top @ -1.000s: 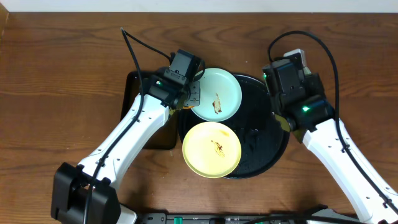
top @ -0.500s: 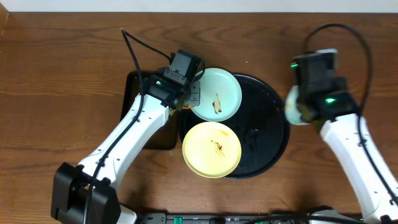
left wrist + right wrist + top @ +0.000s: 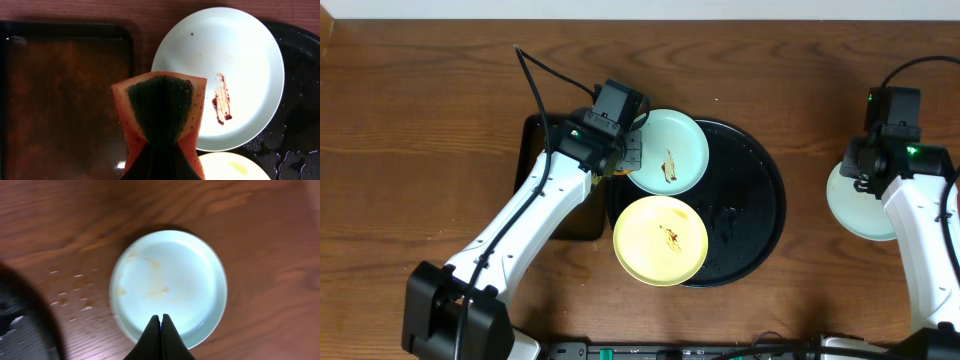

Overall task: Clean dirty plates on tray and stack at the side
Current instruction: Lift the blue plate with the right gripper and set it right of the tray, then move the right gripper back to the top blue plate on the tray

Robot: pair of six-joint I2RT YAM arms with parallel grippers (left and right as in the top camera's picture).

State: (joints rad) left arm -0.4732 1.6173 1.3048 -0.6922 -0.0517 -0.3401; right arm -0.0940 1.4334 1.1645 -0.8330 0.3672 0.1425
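table (image 3: 420, 100): one, brown wood, both trays sit on it.
round tray (image 3: 760, 215): one, glossy black with a wet-looking sheen. Two of your plates are on its left side.
rectangular tray (image 3: 65, 100): one, smaller, black, just left of the round tray. From overhead your left arm covers a good chunk of it.
plates: three total.
smeared blue plate (image 3: 670, 150): upper left of the round tray, poking out past the rim, with a dark red-brown streak just below centre.
yellow plate (image 3: 660, 240): lower left of the round tray, brown smear in the middle.
cleaner blue plate (image 3: 170, 280): off the tray, well to the right, with only faint orange traces. From overhead your right arm hides part of it.
sponge (image 3: 160, 100): one, orange with a dark green scrub face, over the gap between the rectangular tray and the smeared blue plate.
left gripper (image 3: 161, 157): clamped on the sponge, fingers mostly hidden.
right gripper (image 3: 161, 325): fingers closed over the cleaner blue plate's near edge. Can't tell if they touch it.
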